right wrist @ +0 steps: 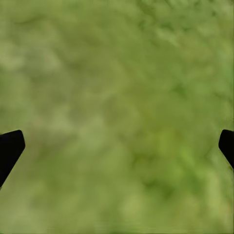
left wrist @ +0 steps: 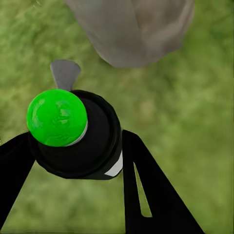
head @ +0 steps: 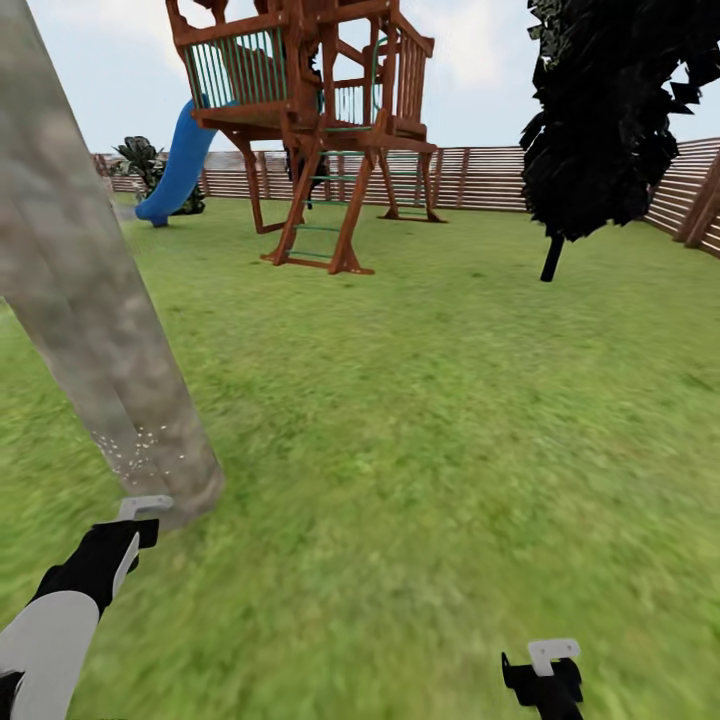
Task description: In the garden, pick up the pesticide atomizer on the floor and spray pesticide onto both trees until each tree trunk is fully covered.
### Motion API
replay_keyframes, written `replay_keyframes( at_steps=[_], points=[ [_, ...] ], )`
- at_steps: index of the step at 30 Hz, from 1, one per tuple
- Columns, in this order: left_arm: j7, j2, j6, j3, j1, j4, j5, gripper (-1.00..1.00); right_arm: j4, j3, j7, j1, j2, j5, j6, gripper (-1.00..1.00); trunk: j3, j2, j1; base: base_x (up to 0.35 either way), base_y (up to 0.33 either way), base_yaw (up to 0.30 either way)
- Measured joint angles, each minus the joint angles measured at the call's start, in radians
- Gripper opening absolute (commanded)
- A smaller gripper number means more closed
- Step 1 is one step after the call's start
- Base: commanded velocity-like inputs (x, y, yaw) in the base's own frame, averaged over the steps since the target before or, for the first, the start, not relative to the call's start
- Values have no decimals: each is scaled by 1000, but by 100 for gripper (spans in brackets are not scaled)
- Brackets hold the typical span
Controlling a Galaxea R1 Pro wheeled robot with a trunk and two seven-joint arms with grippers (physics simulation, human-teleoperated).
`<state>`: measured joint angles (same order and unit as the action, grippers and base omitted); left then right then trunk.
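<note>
The pesticide atomizer, a dark bottle with a white label, shows a bright green top here and a grey nozzle pointing at the tree trunk. My left gripper is shut on it, one black finger on each side. In the head view the left gripper is just short of the base of the thick grey-beige tree trunk. Pesticide shows as tiny white specks low on the bark. My right gripper hangs over the grass floor. It is open with nothing between its fingers.
A reddish-brown wooden play tower with a blue slide stands far ahead. An all-black cypress-like tree is at the right. A slatted fence rings the lawn. Open grass stretches between me and them.
</note>
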<state>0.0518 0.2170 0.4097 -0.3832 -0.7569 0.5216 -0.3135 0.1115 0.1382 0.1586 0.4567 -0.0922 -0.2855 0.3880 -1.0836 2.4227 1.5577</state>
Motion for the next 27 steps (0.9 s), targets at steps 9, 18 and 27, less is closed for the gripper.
replay_keyframes(
  at_steps=[9, 18, 27],
  points=[
    [0, -2, -2, -1, 0, 1, 0, -100, 0, 1, 0, 0, -3, 0, 0, 100, 0, 0, 0, 199, -231, 36],
    [0, 0, -2, -5, 0, 3, 0, -100, 0, 0, 0, 0, -2, 0, 0, 100, 0, 0, 0, 201, -230, 92],
    [2, 0, -3, -6, 0, 3, 0, -100, 0, 0, 0, 0, -2, 0, 0, 100, 0, 0, 0, 200, -230, 277]
  ],
)
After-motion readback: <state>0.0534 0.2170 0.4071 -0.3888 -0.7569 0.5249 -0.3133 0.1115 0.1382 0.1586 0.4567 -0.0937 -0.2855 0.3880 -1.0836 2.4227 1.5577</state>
